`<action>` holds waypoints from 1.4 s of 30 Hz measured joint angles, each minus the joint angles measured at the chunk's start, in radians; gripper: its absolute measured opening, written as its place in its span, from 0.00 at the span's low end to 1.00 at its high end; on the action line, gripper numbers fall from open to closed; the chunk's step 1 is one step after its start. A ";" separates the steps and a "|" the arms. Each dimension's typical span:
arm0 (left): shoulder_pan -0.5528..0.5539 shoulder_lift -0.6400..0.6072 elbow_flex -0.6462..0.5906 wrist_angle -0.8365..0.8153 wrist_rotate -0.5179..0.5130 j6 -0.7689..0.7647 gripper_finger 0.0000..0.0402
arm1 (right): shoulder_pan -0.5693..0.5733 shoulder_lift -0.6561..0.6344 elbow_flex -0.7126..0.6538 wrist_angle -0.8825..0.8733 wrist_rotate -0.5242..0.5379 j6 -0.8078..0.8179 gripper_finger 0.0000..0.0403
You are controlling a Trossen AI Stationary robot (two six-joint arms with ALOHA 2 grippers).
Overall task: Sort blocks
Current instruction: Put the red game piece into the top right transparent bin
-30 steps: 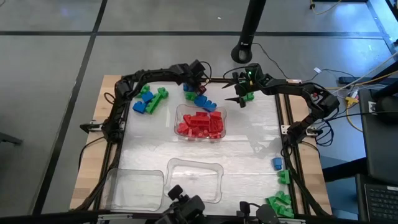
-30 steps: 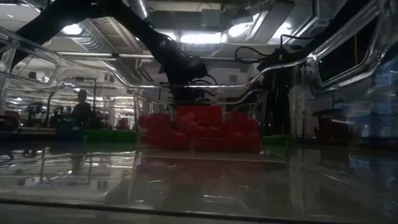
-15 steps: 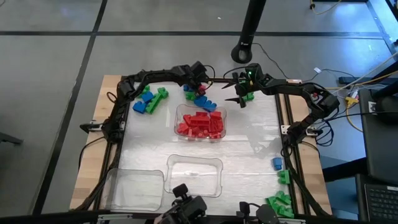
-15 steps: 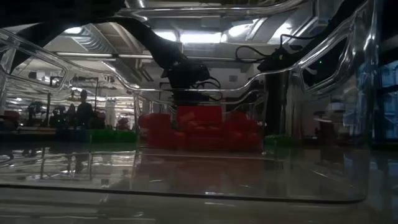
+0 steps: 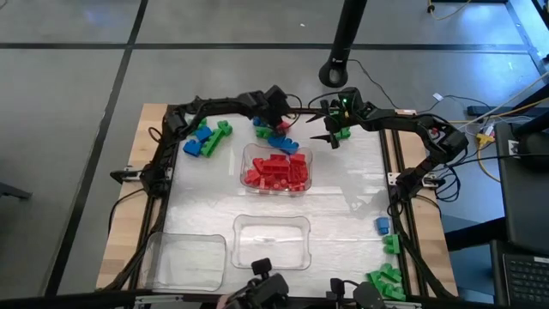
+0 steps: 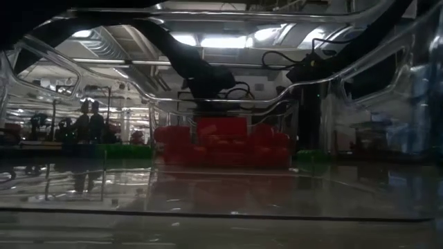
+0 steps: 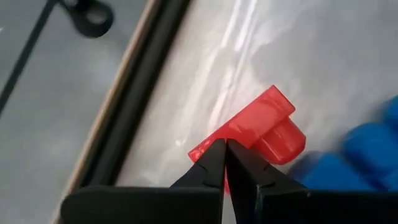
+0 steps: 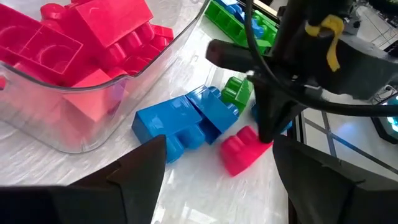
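left gripper: fingertips pressed together at red block edge, grip unclear | block: just behind red-block tray, beside blue blocks, long axis toward them | right gripper: spread, empty, beside tray's far right corner

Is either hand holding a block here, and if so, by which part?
The left hand has its fingertips pressed together at the edge of a red block, but whether it grips the block is unclear. The right hand is open and holds nothing.
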 joint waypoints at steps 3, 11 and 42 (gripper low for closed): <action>-0.012 0.001 -0.001 0.037 0.059 0.003 0.01 | 0.000 0.000 0.000 0.000 0.000 0.000 0.73; -0.056 0.001 -0.001 0.113 0.139 0.047 0.01 | 0.000 0.000 0.000 0.000 0.000 0.000 0.73; -0.058 0.021 -0.008 0.015 -0.033 0.204 0.01 | 0.000 0.000 0.000 -0.003 0.001 0.019 0.73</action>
